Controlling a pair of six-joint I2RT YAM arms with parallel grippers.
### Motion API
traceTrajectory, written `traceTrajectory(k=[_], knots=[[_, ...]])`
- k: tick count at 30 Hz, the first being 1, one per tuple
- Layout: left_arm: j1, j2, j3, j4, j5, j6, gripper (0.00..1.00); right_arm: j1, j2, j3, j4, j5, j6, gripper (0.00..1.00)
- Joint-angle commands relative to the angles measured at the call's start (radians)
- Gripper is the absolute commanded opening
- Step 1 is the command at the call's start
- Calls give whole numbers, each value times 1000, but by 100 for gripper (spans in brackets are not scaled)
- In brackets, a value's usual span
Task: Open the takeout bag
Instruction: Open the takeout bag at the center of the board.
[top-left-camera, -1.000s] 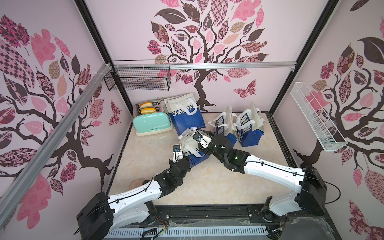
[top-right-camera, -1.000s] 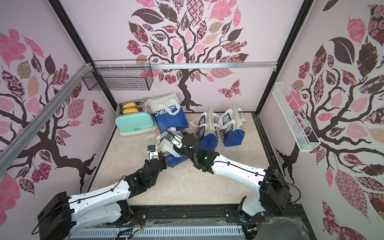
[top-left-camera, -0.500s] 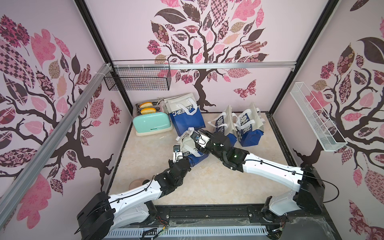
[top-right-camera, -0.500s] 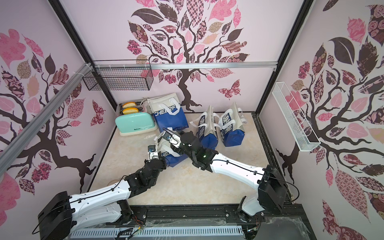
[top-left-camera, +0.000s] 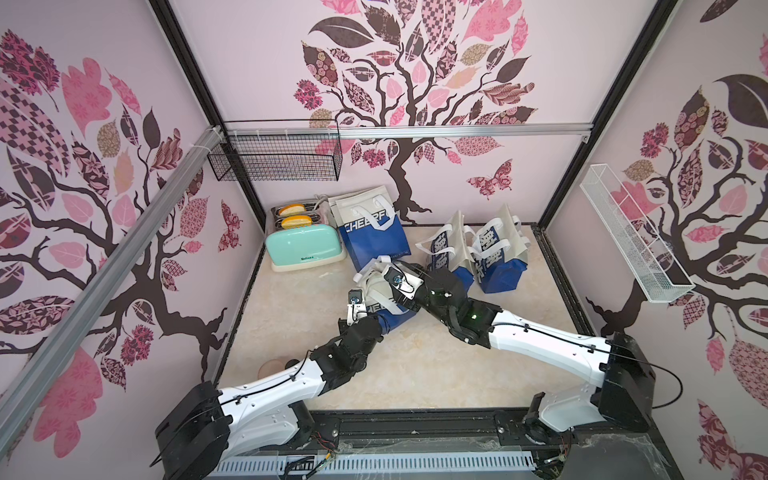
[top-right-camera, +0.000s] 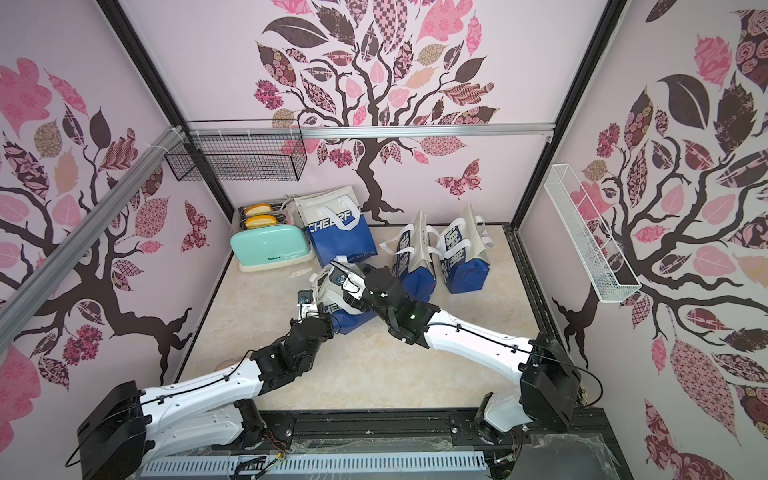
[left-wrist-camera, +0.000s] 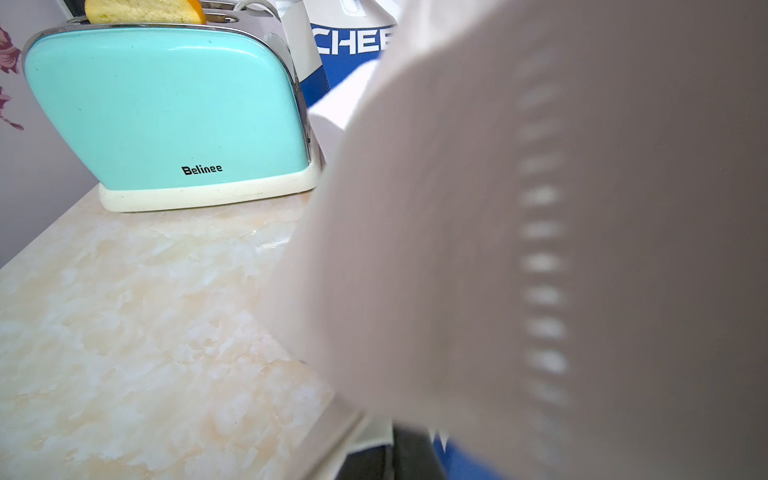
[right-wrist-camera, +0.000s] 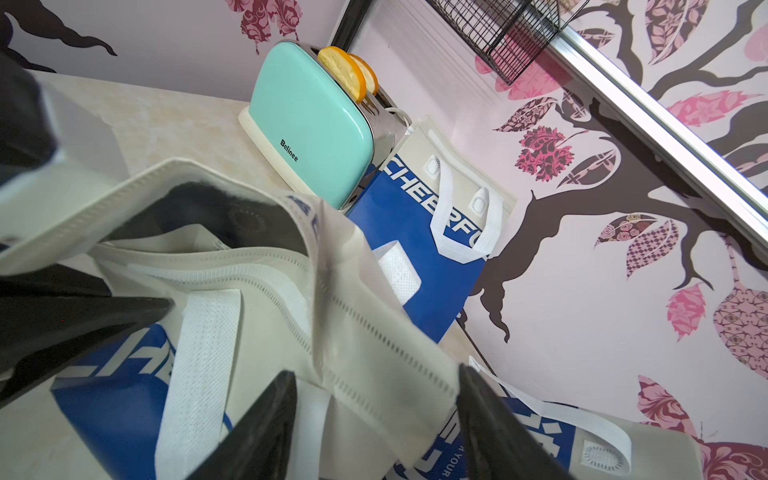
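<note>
One crumpled non-woven takeout bag (top-left-camera: 376, 291)

The takeout bag (top-left-camera: 374, 291) is on the table (top-left-camera: 415, 374), about in the middle, between my two arms. My left gripper (right-wrist-camera: 145, 309) is at its near left side. My right gripper (right-wrist-camera: 376, 374) is at its right side, with the rim between the jaws. Behind it a second bag (top-left-camera: 370, 232) leans at the back wall, with the toaster (top-left-camera: 305, 249) just beside it on the left. To the right stand a third bag (top-left-camera: 446, 253) and, right of it, a fourth bag (top-left-camera: 498, 257). A wire basket (top-left-camera: 276, 156) hangs above the toaster.
</note>
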Motion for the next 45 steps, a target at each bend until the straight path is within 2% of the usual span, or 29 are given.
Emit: traceTrajectory(k=[1,11,14,18,23,27,33,45], knots=[[-1,23,8,-35,45,15,0,10,-28,-15,-9,-12,-12,65],[-2,32,20,-35,46,19,0,31,-55,-27,4,-24,-20,67],[-5,34,25,-37,47,23,0,42,-46,-32,31,23,-44,67],[-8,36,29,-39,47,25,0,45,-64,-92,177,139,-86,70],[-10,42,29,-34,47,22,0,45,-92,-92,150,122,-74,72],[-14,49,33,-28,47,25,0,45,-86,-62,73,48,-24,70],[-19,43,37,-33,41,34,0,46,-30,-27,74,29,-14,66],[-19,30,32,-34,27,46,0,32,50,13,98,66,-20,57]])
